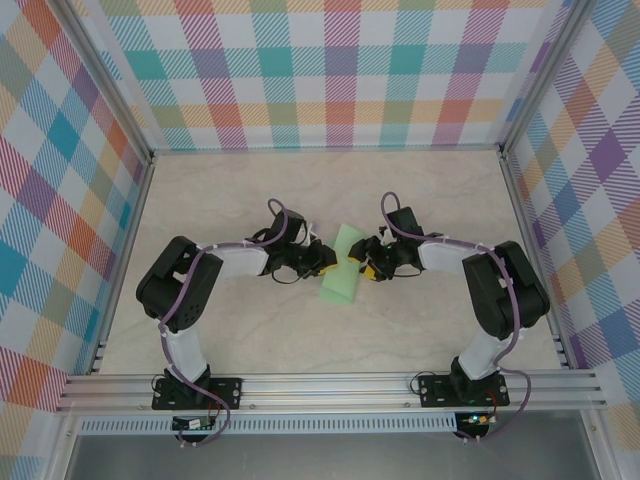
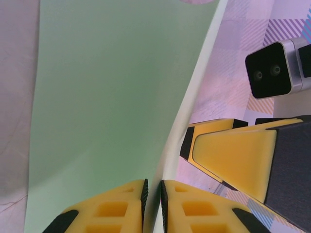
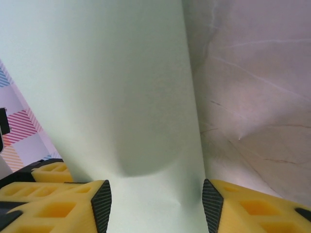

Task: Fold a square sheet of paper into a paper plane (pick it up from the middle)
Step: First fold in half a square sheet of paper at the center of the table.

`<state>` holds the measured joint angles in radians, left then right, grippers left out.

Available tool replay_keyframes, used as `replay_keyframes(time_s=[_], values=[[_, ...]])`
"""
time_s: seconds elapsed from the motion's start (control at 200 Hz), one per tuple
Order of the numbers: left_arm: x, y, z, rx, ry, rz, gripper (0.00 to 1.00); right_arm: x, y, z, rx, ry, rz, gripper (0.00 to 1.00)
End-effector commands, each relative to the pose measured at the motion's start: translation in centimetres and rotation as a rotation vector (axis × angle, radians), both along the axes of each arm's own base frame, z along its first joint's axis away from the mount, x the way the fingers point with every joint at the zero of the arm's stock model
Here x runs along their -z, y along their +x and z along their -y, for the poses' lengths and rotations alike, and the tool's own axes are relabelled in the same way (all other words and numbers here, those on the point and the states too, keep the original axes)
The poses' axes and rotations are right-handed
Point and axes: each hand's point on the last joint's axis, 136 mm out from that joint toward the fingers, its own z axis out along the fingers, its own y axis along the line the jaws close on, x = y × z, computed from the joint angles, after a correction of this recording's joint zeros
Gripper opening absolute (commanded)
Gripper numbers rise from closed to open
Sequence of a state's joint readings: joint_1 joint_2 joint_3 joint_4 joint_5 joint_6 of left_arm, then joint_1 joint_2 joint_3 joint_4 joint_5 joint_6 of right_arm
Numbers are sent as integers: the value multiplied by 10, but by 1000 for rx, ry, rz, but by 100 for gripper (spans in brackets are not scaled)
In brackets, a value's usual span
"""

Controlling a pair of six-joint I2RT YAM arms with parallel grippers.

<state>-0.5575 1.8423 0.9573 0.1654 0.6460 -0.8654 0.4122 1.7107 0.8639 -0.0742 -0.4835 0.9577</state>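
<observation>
One square sheet of paper (mint) | left tool pinching — right tool agape

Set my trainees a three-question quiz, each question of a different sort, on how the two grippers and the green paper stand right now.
1. True or false: the left gripper is pinched shut on the square sheet of paper.
2. On the right gripper, the jaws stand: A) apart, with paper between them; B) shut on nothing; C) closed on a pen.
3. Fill in: the paper is pale ____.
Key: 1 true; 2 A; 3 green.
</observation>
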Motion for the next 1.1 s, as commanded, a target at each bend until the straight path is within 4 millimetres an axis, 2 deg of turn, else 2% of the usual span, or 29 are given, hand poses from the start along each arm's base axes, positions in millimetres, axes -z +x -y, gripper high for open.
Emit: replay_keyframes(time_s=[0.0,0.17,0.3,0.4,0.605,0.74,0.865,1.095], values=[[2,1,-4,-9,-10,-4,18,4,-1,-1,-10,-6,-13,53],[-7,1,5,-3,-100,0,17,1,-2,-2,-30,0,-3,55],[-21,8,19,-17,-257,-8,16,-4,0,-1,-13,1,12,59],[-14,8,18,-21,-226,-25,16,-10,2,6,25,-20,31,62],[-16,4,16,-19,-227,-28,16,-20,4,21,92,-37,68,66],[-23,4,19,-11,-262,-20,17,-16,0,29,115,-50,49,66],[-37,4,21,12,-263,19,18,-12,-4,35,137,-72,40,66],[-48,2,24,25,-271,26,17,-12,-7,41,159,-87,42,66]])
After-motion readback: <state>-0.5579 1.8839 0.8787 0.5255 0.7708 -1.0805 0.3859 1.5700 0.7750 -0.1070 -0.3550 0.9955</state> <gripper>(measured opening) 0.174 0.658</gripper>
